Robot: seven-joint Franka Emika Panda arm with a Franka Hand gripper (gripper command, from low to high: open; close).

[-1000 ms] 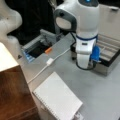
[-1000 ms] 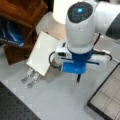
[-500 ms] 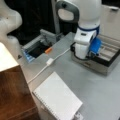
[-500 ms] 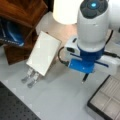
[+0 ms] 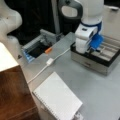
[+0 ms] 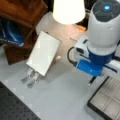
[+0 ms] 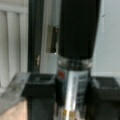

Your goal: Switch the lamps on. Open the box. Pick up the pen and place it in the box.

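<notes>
Wrist view shows my gripper (image 7: 72, 100) clamped on the slim black pen with a thin silver middle section (image 7: 75, 45), which lies level between my two dark fingers (image 7: 37, 95), its black barrel filling the middle of the picture. Held level like that, the pen would clear the box walls on the way in. Behind it run pale ribs and a dark edge, probably the tray and rim of the box, though I cannot be sure.

In both front views my wrist hangs over the large flat rectangular box with silver-grey sides (image 5: 87, 62), which lies open, its grey divided tray (image 6: 110, 100) bare to the camera. In a front view the pen's end (image 6: 92, 81) pokes out under my blue hand, just beside the box's near corner, above the grey table (image 6: 62, 100).

The large plain lamp shade with slanted sides (image 6: 68, 11) glows bright cream-white, so it is lit. A white spiral notebook (image 5: 57, 98) lies well apart.
</notes>
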